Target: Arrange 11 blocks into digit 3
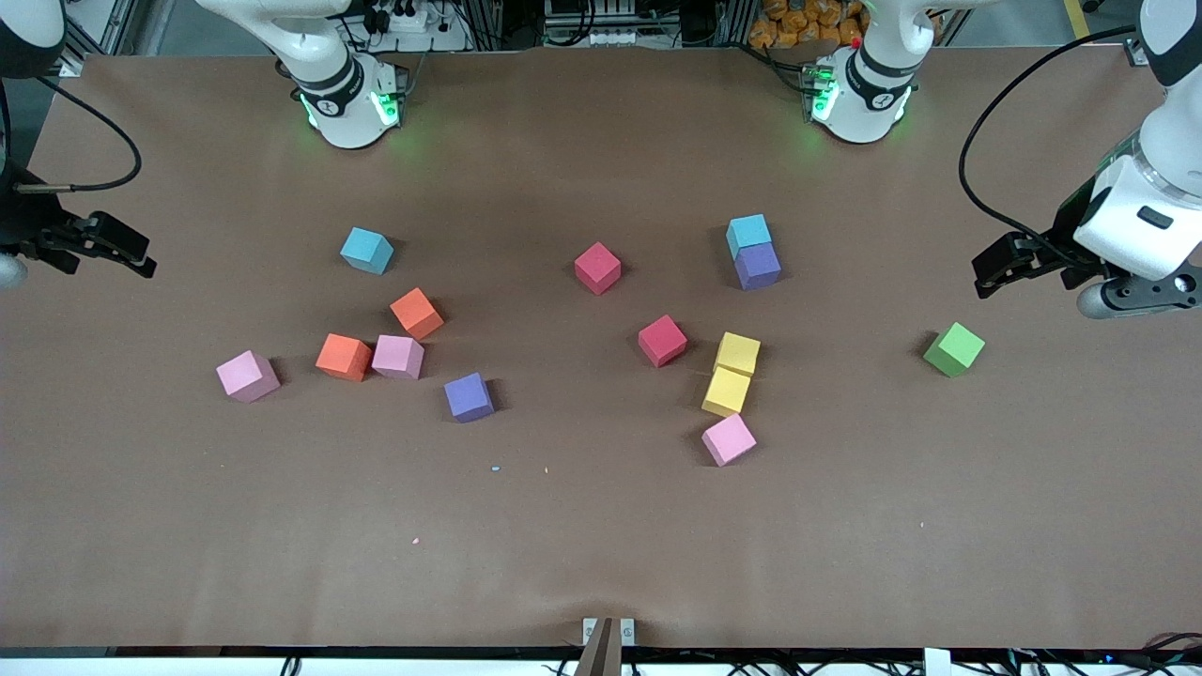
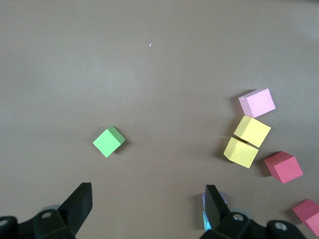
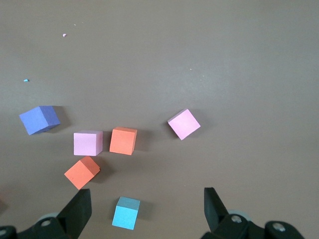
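Blocks (image 1: 662, 340) scattered loose across mid tabletop (image 1: 601, 545), no digit formed. Left gripper (image 2: 147, 209) waits over the green cube (image 1: 954, 348) end, right gripper (image 3: 147, 209) over the other end; both fingers apart, empty.

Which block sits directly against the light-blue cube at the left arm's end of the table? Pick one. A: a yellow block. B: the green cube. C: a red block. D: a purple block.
D: in the front view the purple block touches that light-blue cube, just nearer to the camera, while the red and yellow blocks and the green cube lie apart from it.
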### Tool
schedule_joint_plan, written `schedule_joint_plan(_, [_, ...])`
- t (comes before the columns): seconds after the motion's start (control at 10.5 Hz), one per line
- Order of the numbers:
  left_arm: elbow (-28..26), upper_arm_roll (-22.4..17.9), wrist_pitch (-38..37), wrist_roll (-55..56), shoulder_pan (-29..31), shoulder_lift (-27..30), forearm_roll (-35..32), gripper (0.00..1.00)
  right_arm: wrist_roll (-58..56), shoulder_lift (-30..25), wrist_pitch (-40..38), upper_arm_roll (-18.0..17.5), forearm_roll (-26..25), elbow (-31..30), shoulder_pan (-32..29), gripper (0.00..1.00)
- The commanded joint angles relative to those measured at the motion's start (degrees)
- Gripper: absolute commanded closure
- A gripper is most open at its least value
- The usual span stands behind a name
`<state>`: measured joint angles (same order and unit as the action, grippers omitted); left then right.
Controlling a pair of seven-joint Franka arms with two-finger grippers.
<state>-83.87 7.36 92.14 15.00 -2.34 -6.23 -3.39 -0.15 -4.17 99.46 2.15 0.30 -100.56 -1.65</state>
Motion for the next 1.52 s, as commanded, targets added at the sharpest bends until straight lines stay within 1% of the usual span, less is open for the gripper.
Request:
schedule_joint_plan(0.0, [0.28, 0.29, 0.24, 0.29, 0.49, 0.25, -0.39, 0.0, 0.76, -0.13, -5.2, 0.4, 0.58, 5.25, 1.38, 0.0])
schedule_joint_plan(0.28, [0.2, 0.29, 0.24, 1.17, -0.21, 0.16, -0.04, 0.0, 0.68, -0.31, -5.77, 0.14, 0.66, 5.47, 1.47, 0.0])
schedule_joint_plan(0.38, [-0.67, 0.38, 0.24, 1.61, -0.47, -0.53, 0.57, 0.0, 0.68, -0.31, -5.68, 0.14, 0.66, 5.47, 2.17, 0.0])
schedule_joint_plan(0.47, [-0.86, 0.55, 0.32, 1.61, -1.78, -2.37, 0.58, 0.0, 0.68, -0.31, -5.68, 0.14, 0.66, 5.47, 2.18, 0.0])
schedule_joint_plan(0.57, [-1.12, 0.55, 2.24, 1.96, -3.1, -4.3, 0.75, 0.0, 0.68, -0.31, -5.6, 0.05, 0.75, 5.47, 2.26, 0.0])
schedule_joint_plan(0.66, [-1.99, 1.16, 4.87, 4.75, -3.63, -5.89, 2.32, 0.0, 0.76, -0.22, -5.33, -0.04, 1.27, 5.47, 2.35, 0.0])
schedule_joint_plan(0.76, [-4.18, 2.48, 8.9, 10.52, -4.77, -6.77, 3.12, 0.0, 2.24, -0.13, -4.98, -0.91, 1.28, 5.38, 3.05, 0.0])
schedule_joint_plan(0.85, [-5.76, 3.45, 12.59, 14.32, -6.52, -8.26, 3.13, 0.0, 7.39, 0.04, -4.28, -1.87, 1.28, 5.03, 4.19, 0.0])
schedule_joint_plan(0.95, [-5.69, 3.72, 14.54, 17.66, -8.8, -10.54, 3.22, 0.0, 12.58, 0.48, -3.14, -1.88, 1.28, 3.72, 7.16, 0.0])
schedule_joint_plan(1.14, [-5.52, 3.46, 19.9, 32.04, -15.73, -15.02, 2.17, 0.0, 19.98, 2.32, -0.24, -3.02, 1.28, 1.61, 10.95, 0.0])
schedule_joint_plan(1.23, [-5.52, 3.46, 21.75, 35.59, -17.16, -17.22, 0.6, 0.0, 26.1, 4.07, 0.64, -3.46, 1.28, 1.6, 13.66, 0.0])
schedule_joint_plan(1.42, [-5.43, 3.54, 22.21, 35.89, -17.26, -19.08, -0.56, 0.0, 38.33, 7.41, 2.92, -3.46, 1.19, 1.69, 19.46, 0.0])
